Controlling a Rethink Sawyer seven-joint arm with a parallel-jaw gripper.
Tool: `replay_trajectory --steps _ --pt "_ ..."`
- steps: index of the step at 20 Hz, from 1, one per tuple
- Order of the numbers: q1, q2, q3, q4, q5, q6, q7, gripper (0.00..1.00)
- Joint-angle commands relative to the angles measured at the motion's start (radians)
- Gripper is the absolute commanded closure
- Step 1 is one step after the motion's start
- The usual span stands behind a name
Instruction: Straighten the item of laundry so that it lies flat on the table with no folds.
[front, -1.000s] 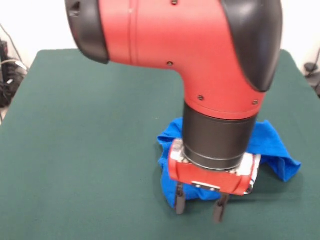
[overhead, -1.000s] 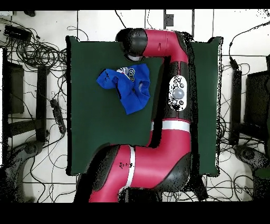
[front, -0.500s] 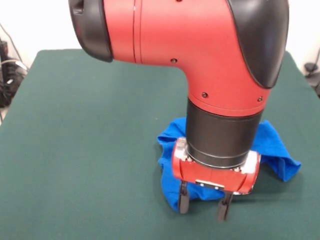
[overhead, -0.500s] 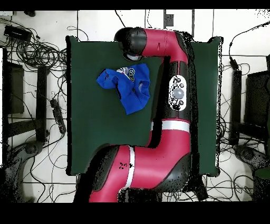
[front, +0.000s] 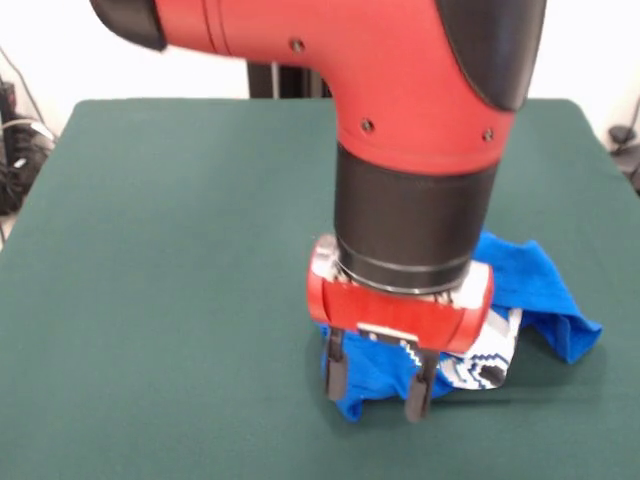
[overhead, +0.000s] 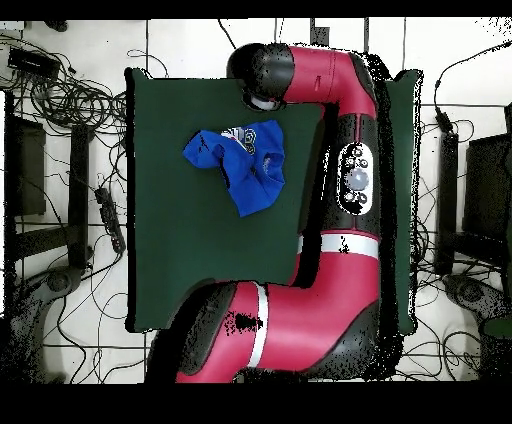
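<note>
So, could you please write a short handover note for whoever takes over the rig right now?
Gripper: open, fingers pointing down over the near edge of the blue T-shirt, holding nothing.
T-shirt: crumpled in a bunched heap on the green table, part of its white pixel print showing.
Done: nothing visibly straightened.
Left: grasp an edge, then pull and spread the shirt until it lies flat with no folds.

A dark green table fills the frame; a crumpled blue T-shirt lies lower right.
</note>
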Motion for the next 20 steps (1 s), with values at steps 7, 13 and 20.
replay_trajectory --steps 7,13,20 --pt "0.004 -0.086 0.057 0.286 -0.004 -0.047 -0.101 0.00" --pt "0.018 -0.081 0.051 0.275 -0.013 -0.022 -0.082 0.00" --pt "0.003 -0.088 0.063 0.356 -0.004 -0.076 -0.071 0.00"
